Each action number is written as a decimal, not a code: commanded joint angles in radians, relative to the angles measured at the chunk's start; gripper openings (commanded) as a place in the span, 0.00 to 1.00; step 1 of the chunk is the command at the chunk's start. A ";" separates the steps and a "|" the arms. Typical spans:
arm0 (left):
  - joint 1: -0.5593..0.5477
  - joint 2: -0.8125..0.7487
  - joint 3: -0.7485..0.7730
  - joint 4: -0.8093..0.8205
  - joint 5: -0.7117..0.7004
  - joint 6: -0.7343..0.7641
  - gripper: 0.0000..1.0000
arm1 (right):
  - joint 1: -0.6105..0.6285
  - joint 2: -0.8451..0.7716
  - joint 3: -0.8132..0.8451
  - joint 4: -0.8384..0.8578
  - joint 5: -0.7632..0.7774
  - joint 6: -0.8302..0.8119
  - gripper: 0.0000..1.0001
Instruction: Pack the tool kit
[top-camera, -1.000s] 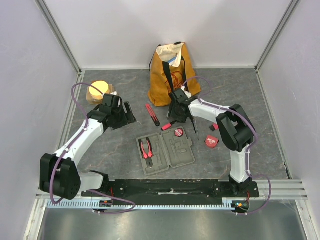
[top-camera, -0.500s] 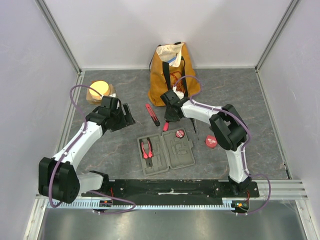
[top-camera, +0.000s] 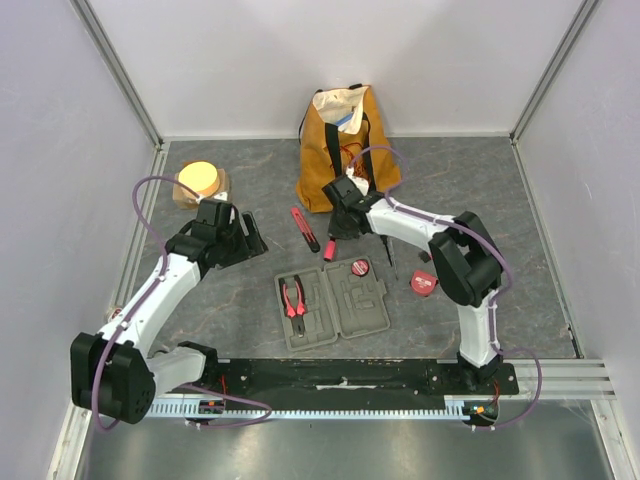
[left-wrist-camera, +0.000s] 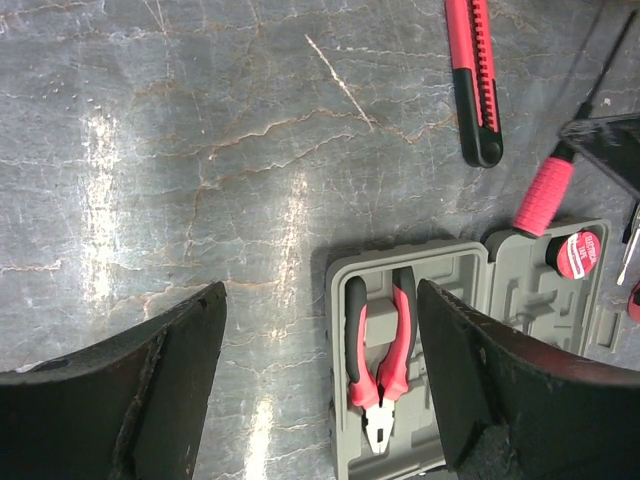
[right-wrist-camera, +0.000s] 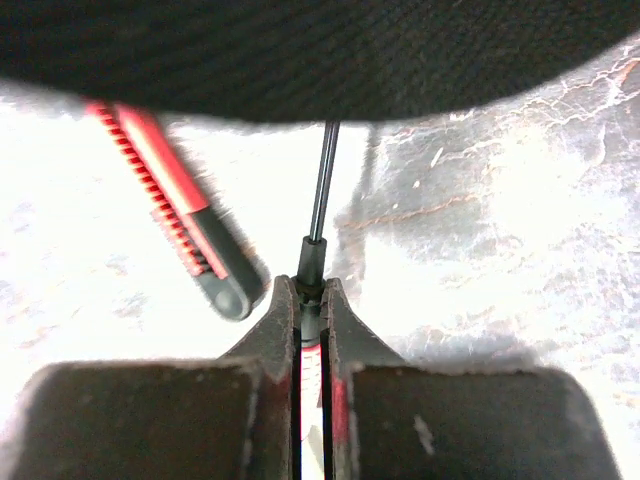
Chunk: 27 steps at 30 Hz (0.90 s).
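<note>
The open dark-grey case (top-camera: 366, 306) lies at the table's middle, red-and-black pliers (top-camera: 293, 298) seated in its left half (left-wrist-camera: 470, 270). My right gripper (top-camera: 341, 226) is down just behind the case, shut on the collar end of a red-handled screwdriver (top-camera: 333, 251). In the right wrist view the jaws (right-wrist-camera: 310, 295) pinch it and the metal shaft (right-wrist-camera: 322, 190) sticks out ahead. The red knife (top-camera: 304, 228) lies just left of it. My left gripper (left-wrist-camera: 320, 300) hangs open and empty over bare table, left of the pliers (left-wrist-camera: 385, 350).
A mustard tote bag (top-camera: 345, 140) stands right behind the right gripper. A round yellow-topped block (top-camera: 200, 180) sits at the back left. A red round roll (top-camera: 358, 266) rests at the case's far edge, a thin dark screwdriver (top-camera: 388, 255) and a red tape measure (top-camera: 424, 283) to its right.
My right gripper moved left onto the red screwdriver and closed on it. The left arm drifted slightly left, still open.
</note>
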 joint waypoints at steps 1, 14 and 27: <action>0.005 -0.040 -0.019 -0.001 -0.016 0.017 0.82 | 0.007 -0.161 -0.038 0.051 -0.033 0.022 0.00; 0.006 -0.077 -0.070 0.013 0.052 0.004 0.81 | 0.131 -0.306 -0.249 0.034 -0.268 -0.226 0.00; 0.005 -0.075 -0.112 0.047 0.116 -0.005 0.76 | 0.224 -0.321 -0.323 -0.033 -0.288 -0.288 0.00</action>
